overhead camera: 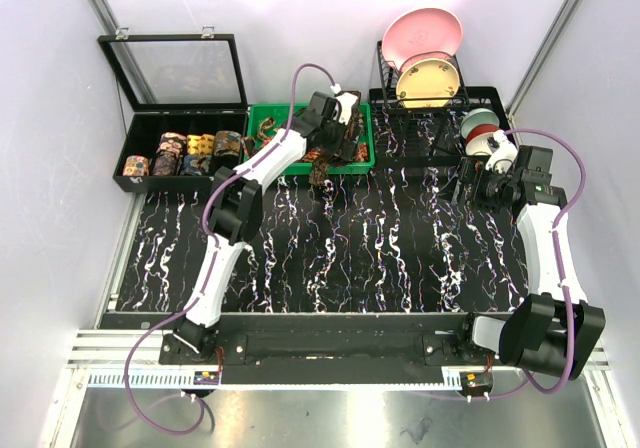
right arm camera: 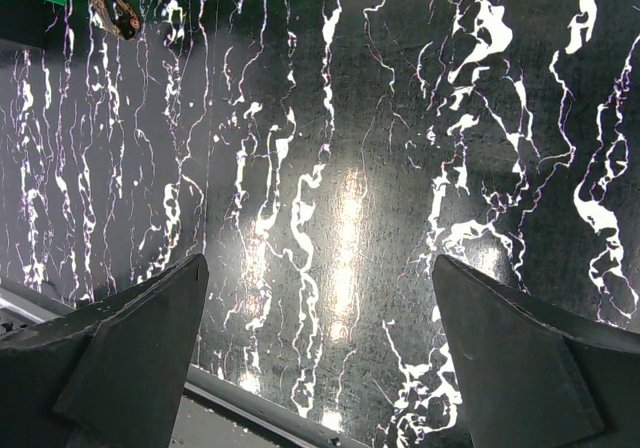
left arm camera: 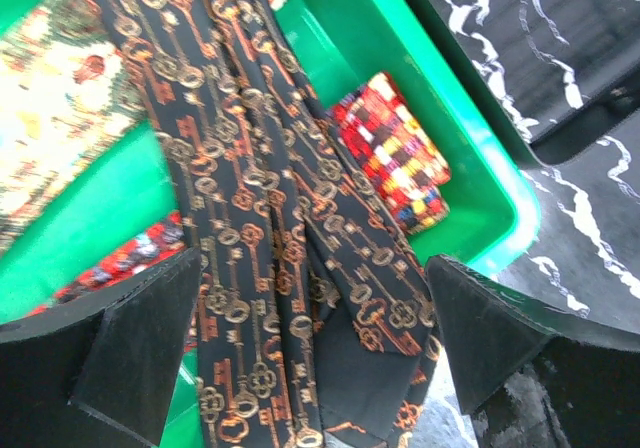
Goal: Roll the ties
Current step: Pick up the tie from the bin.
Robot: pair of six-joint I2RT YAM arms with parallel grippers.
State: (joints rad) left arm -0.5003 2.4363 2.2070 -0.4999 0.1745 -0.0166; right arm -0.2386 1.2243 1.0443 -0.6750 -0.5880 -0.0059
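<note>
The left end effector (left arm camera: 312, 298) is hovering low over the green bin (left arm camera: 400, 78) at the far side of the desk (overhead camera: 350, 258). Its jaws are standing wide apart. A dark key-patterned tie (left arm camera: 250, 218) is lying unrolled in the bin and running between the two fingers, and neither finger is pressing on it. Beside it, against the bin's wall, a checked tie (left arm camera: 395, 153) in red, yellow and white is sitting folded. A cream and gold tie (left arm camera: 50, 118) is lying on the other side, and a red and blue tie (left arm camera: 130, 258) is showing just past the left finger. In the right wrist view, a tie end (right arm camera: 110, 3) is hanging over the bin's front rim toward the desk.

The right end effector (right arm camera: 318, 298) is hanging above the bare black desk with its white marbling, well apart from the bin. Its jaws are also spread wide, with nothing between them.

To the left of the bin, a black case (overhead camera: 135, 138) is standing with its glass lid (overhead camera: 175, 68) propped open. The rolled ties (overhead camera: 185, 155) are sitting in it side by side as small coils. To the right of the bin, a dish rack (overhead camera: 440, 118) is holding a pink plate (overhead camera: 425, 30) and a yellow plate (overhead camera: 430, 80) upright, and stacked bowls (overhead camera: 485, 133) are sitting near the right arm's wrist.
</note>
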